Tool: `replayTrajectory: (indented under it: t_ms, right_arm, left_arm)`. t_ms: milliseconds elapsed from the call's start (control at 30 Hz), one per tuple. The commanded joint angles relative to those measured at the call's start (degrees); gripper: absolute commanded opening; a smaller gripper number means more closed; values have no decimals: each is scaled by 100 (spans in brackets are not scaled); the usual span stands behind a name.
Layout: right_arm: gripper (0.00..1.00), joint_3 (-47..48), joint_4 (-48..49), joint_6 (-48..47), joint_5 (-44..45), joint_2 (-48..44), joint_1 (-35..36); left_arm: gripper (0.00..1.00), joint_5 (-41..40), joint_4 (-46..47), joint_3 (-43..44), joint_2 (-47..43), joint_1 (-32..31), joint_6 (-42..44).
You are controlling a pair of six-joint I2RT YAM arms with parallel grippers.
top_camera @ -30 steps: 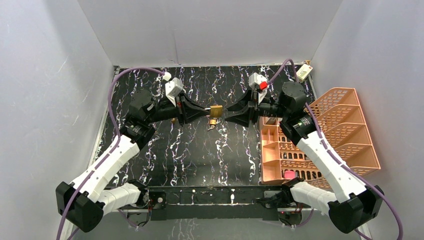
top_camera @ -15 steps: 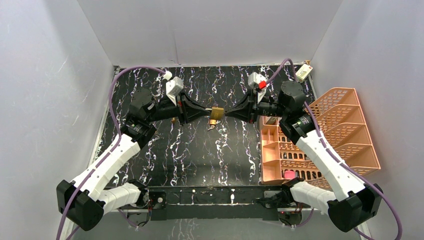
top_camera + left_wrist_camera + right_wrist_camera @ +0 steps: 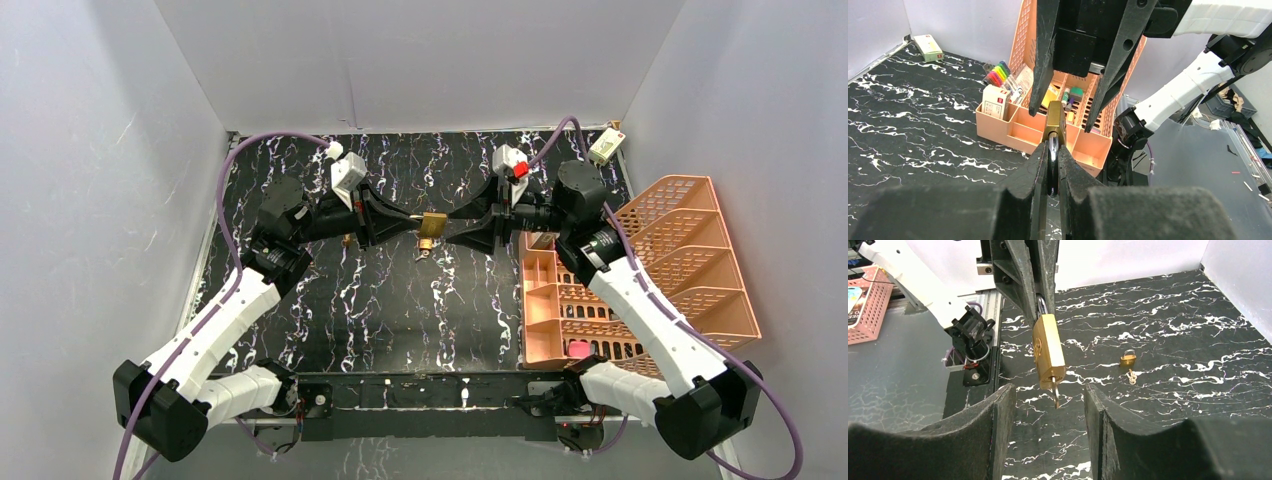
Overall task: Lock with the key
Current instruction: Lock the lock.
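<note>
In the right wrist view, the right gripper (image 3: 1048, 390) stands well open. Its matte black fingers (image 3: 998, 440) flank, without touching, a brass-coloured key (image 3: 1055, 396) jutting from the base of a polished brass block padlock (image 3: 1048, 347). The padlock hangs above the black, white-veined marble-look table (image 3: 1168, 305), its steel shackle pinched in the closed left gripper (image 3: 1050, 150). Only this view shows the key clearly, and a small second brass padlock (image 3: 1128, 359) lying at 3 o'clock. The left wrist view alone shows coloured markers in the peach slotted plastic organiser (image 3: 998, 125), beyond at 12 o'clock.
</note>
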Motion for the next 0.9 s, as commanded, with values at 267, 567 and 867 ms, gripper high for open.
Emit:
replayTrajectory:
  t_ms: [267,567,867]
  right_arm:
    - [50,21,327,33,-250,106,18]
    - [12,34,346,47,-293,121,21]
    - [0,-64,319,-59,-137,-51,11]
  left_arm:
    - [0,-54,453,213,-218,12,49]
    - [0,-80,315,175,-314,16,165]
    - [0,-265,126,155,-496,68,258]
